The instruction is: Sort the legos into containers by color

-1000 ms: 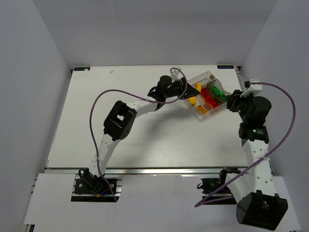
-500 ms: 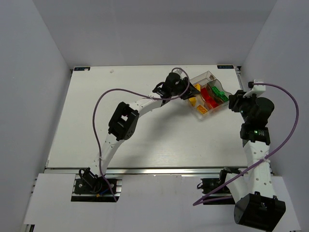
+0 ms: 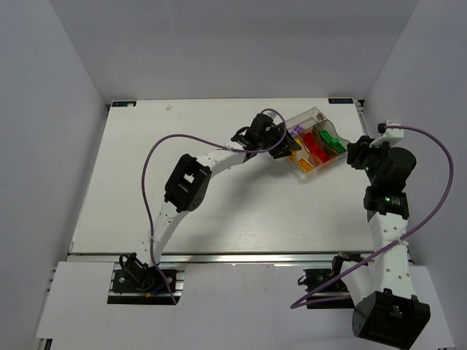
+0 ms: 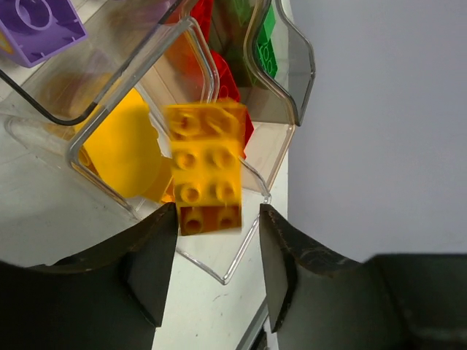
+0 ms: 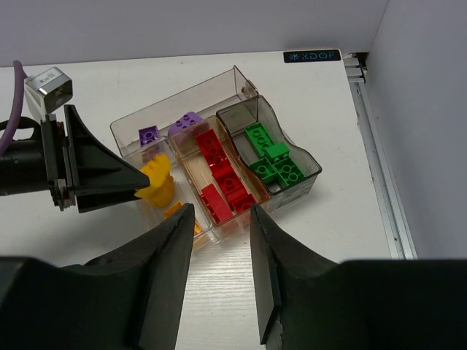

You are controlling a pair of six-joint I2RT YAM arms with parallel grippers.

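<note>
The clear box [image 3: 319,115] of containers sits at the table's far right. Its compartments [image 5: 235,76] hold purple legos [image 5: 182,125], red ones [image 5: 221,175], green ones [image 5: 273,157], a yellow lego [image 5: 157,182] and an orange one [image 5: 177,212]. My left gripper [image 4: 217,233] is open over the box's left compartment. A blurred yellow-orange brick [image 4: 206,171] hangs just past its fingertips, with a gap to the right finger. A purple brick [image 4: 40,25] lies further in. My right gripper [image 5: 222,219] is open and empty above the table beside the box's near end.
The left arm [image 3: 219,157] reaches across the table's middle to the box, its purple cable looping over it. The table's right edge with its metal rail [image 5: 379,168] runs close to the box. The enclosure's back wall stands just behind the box.
My left gripper moved lower over the box and its jaws have spread, letting go of the yellow-orange brick. The right arm has barely shifted.
</note>
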